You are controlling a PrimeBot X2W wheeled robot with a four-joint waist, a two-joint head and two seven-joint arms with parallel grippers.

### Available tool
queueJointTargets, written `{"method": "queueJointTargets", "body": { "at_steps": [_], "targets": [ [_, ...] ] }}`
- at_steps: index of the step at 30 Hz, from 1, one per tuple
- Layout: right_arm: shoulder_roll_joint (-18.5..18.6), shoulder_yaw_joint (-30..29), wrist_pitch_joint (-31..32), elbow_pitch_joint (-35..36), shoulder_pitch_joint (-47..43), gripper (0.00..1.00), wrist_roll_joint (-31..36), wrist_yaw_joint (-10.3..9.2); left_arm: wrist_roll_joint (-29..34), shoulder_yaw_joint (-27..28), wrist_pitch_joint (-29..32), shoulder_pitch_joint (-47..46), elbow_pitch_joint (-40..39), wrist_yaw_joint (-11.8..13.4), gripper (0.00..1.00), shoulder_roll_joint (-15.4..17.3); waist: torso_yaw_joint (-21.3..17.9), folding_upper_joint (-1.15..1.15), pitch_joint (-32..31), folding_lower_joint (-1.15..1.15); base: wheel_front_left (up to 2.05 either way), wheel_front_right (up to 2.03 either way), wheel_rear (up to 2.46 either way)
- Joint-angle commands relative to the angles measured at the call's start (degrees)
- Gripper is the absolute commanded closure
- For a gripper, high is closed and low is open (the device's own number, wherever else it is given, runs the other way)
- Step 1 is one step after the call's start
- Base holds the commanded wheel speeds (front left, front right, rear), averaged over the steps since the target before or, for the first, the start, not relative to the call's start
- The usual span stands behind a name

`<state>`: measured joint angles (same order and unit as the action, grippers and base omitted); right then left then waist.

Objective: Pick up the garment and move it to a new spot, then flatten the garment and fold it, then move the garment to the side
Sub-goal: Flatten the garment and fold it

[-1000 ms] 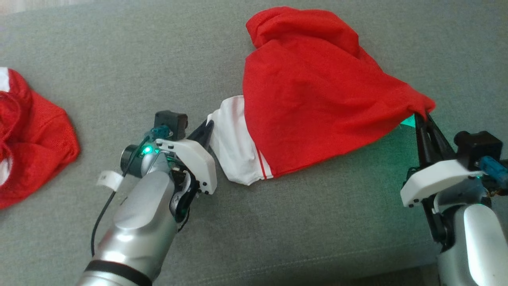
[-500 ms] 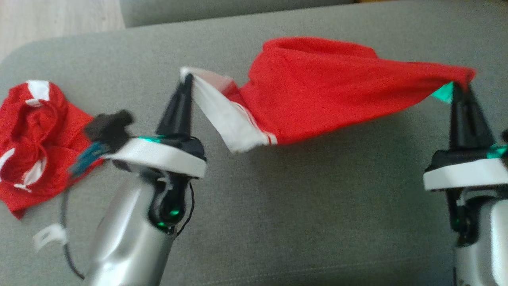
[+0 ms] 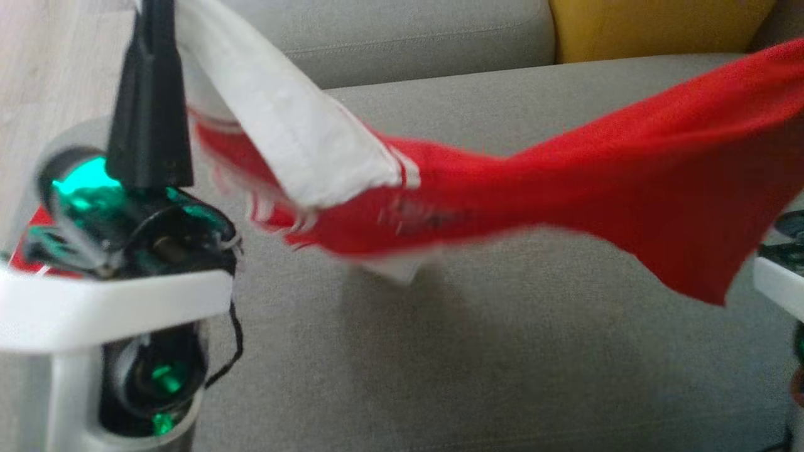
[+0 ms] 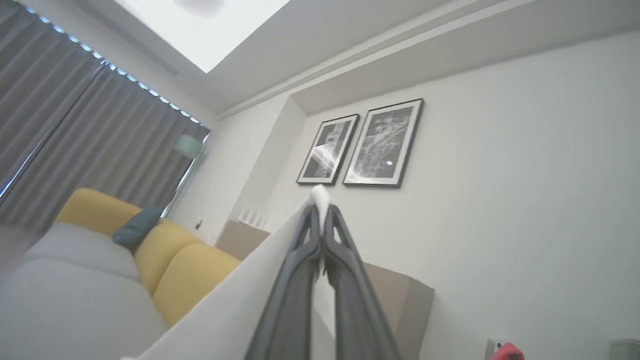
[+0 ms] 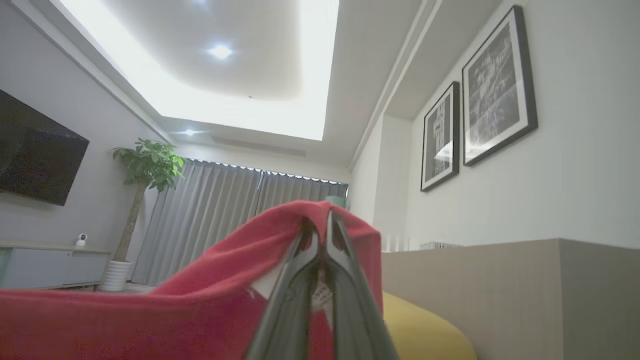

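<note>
Holding red jersey (image 3: 565,188) stretched above grey sofa seat (image 3: 502,364), L to R: my left gripper (image 4: 320,212) pinched shut on its white band (image 3: 295,144); cloth sags mid-span; right gripper (image 5: 320,220) clamped on red edge. Grips spread wide, prob. so it lays flat.

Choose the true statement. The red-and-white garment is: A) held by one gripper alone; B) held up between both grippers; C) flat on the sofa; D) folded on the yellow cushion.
B: the left gripper grips the white edge of the garment, the right gripper its red edge, above the sofa.
</note>
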<state>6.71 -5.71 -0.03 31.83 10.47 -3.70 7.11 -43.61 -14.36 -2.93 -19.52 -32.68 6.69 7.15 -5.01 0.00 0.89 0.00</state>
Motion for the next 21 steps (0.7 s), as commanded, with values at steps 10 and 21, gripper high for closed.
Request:
{"method": "queueJointTargets", "body": {
  "at_steps": [10,21],
  "targets": [
    [2.47,6.0,5.42,2.42,6.59,1.0,0.43,0.37,2.89,0.08,10.1,-15.31,0.92,1.27,1.0,5.33,-0.18,0.0,4.23,0.0,0.0,0.0,0.0],
    [4.21,12.68,1.61,-30.34,34.05,1.0,-2.5,0.37,8.34,2.24,10.41,-40.32,33.04,-2.57,1.0,10.02,-0.59,0.0,13.92,0.0,0.0,0.0,0.0]
  ]
}}
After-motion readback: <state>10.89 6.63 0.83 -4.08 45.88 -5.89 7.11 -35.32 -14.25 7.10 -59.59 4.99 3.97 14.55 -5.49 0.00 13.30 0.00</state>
